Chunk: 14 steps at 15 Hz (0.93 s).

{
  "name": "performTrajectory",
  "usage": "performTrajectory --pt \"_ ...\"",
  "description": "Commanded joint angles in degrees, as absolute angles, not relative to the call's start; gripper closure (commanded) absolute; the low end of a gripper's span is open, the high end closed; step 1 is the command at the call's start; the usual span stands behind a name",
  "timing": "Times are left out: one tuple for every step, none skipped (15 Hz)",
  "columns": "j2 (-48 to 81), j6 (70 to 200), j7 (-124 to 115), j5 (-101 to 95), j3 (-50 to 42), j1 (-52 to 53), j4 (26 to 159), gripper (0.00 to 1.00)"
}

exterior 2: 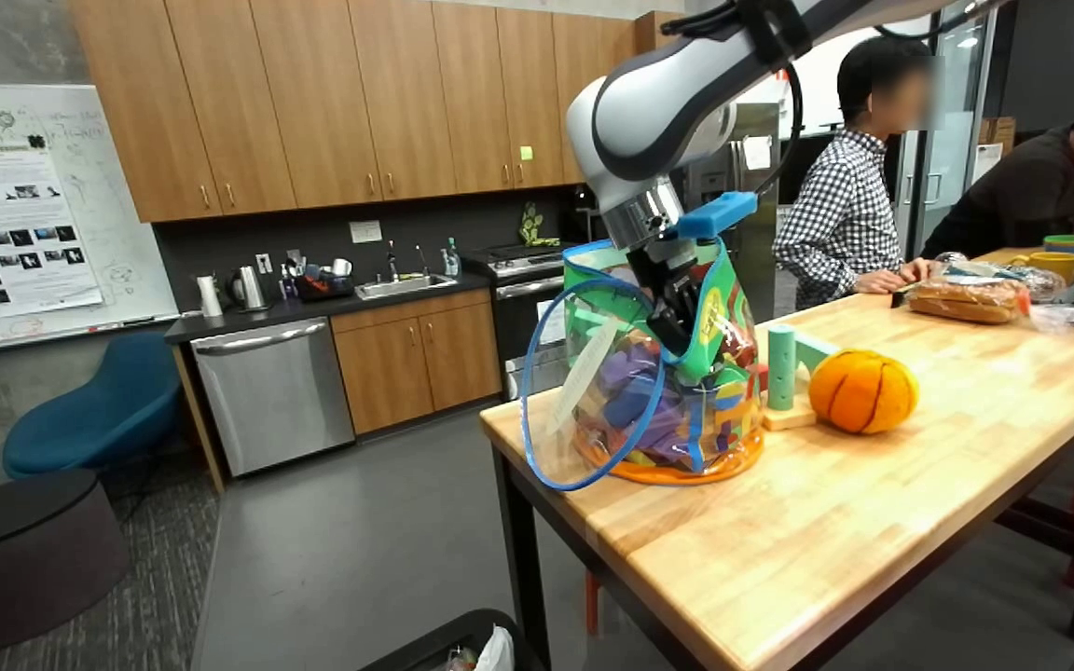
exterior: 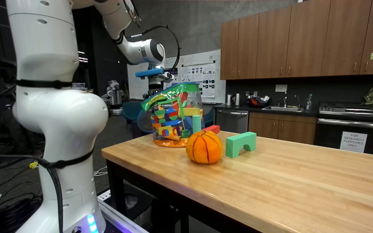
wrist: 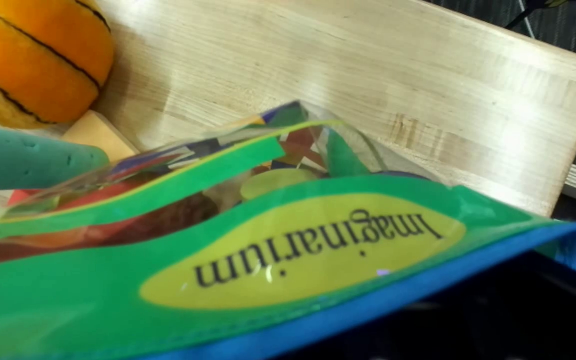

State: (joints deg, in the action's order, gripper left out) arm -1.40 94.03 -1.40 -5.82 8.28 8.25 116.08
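First, left of and below the jaws, a round lid (exterior 2: pixel 556 415) of clear plastic with a blue edge hangs open. Next, directly beneath the jaws, a clear plastic bag (exterior 2: pixel 710 345) with a green band stands upright on the pale wooden desk (exterior 2: pixel 826 522). Inside it, below the jaws, lie red, purple, blue and yellow blocks (exterior 2: pixel 630 387). The black jaws point downward at the bag's open mouth; the wrist view shows their dark body along the blue rim (wrist: pixel 348 312), on the side away from the bag's lettering. Whether they stand apart, together or clamped on the rim, I cannot tell. Lower and to the right of the jaws, a mint-green cylinder (exterior 2: pixel 781 368) stands upright, a flat tan block (exterior 2: pixel 790 417) at its foot. Near it, also right of the jaws, lies a red block (exterior: pixel 213 128). Farther right of the jaws sits a round orange plush pumpkin (exterior 2: pixel 863 391) with dark seams. In an exterior view, a mint-green arch-shaped block (exterior: pixel 242 138) stands just past the pumpkin, well apart from the jaws. Farthest right, a brown loaf (exterior 2: pixel 966 300) in clear wrapping lies on the desk.
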Motion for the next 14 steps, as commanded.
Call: performTrajectory --pt "-1.36 93.87 -1.43 -5.81 8.31 8.25 115.93 0.66" --pt "-1.35 93.87 -1.43 -5.81 8.31 8.25 115.93 0.66" --pt "-1.35 93.87 -1.43 -5.81 8.31 8.25 115.93 0.66" --pt "-1.35 93.87 -1.43 -5.81 8.31 8.25 115.93 0.41" --pt "-1.0 94.22 -1.43 -6.15 8.45 8.38 115.94 0.4" --pt "-0.81 94.51 -1.58 -6.39 8.54 8.47 115.97 0.36" --pt "-0.68 95.08 -1.69 -6.9 8.68 8.61 116.11 0.31" --pt "-0.71 95.66 -1.76 -7.09 8.76 8.69 116.3 0.24" --pt "-0.7 96.17 -1.99 -7.49 8.8 8.7 116.39 0.18" --pt "-0.93 96.3 -2.37 -7.51 8.93 8.73 116.35 0.12" --pt "-1.0 96.65 -2.75 -7.58 9.03 8.74 116.47 0.05" --pt "-1.21 97.48 -3.19 -7.69 9.0 8.65 116.96 0.02" --pt "-1.3 98.38 -3.59 -8.09 8.95 8.59 117.3 0.0" --pt "-1.47 99.47 -4.21 -8.58 8.91 8.52 118.0 0.0"
